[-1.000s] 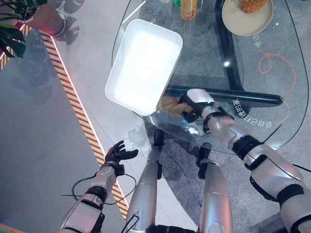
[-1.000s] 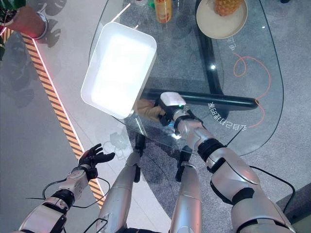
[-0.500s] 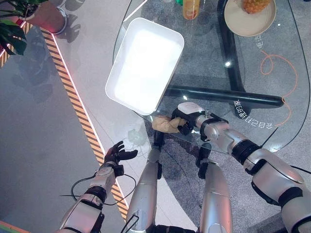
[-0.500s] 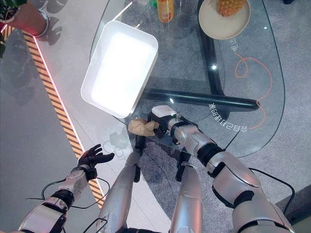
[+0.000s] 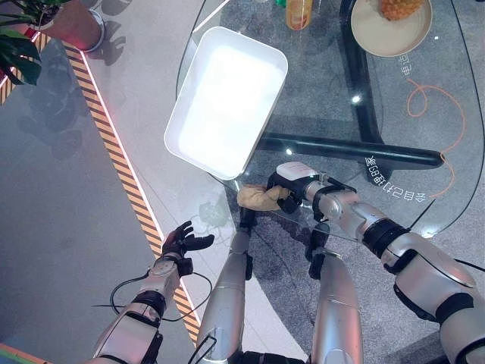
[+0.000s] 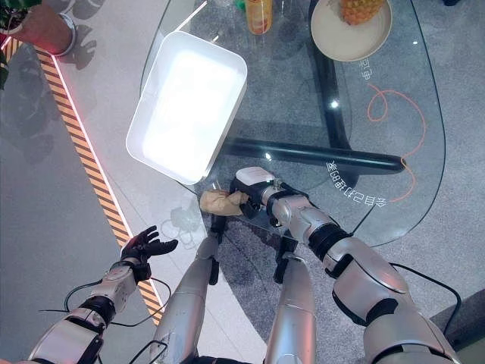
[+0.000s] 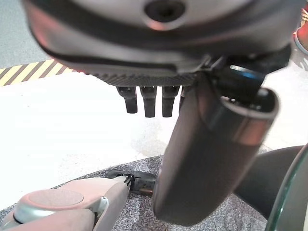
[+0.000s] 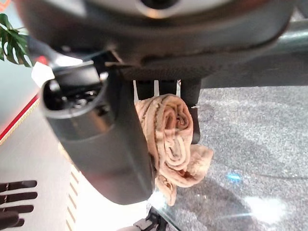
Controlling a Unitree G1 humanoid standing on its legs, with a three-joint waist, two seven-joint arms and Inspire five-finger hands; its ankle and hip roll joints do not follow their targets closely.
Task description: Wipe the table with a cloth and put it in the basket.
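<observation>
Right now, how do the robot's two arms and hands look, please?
Both arms are silver-grey shells with black bands at the joints. The left hand is dark all over. The right hand is dark too, with a white cover on its back.

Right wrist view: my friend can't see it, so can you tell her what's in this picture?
The robot's right hand holds a bunched-up tan cloth, with its dark fingers and thumb curled around it. Below the cloth lies the glass table, with grey speckled floor showing through it. A green plant shows at one edge.
</observation>
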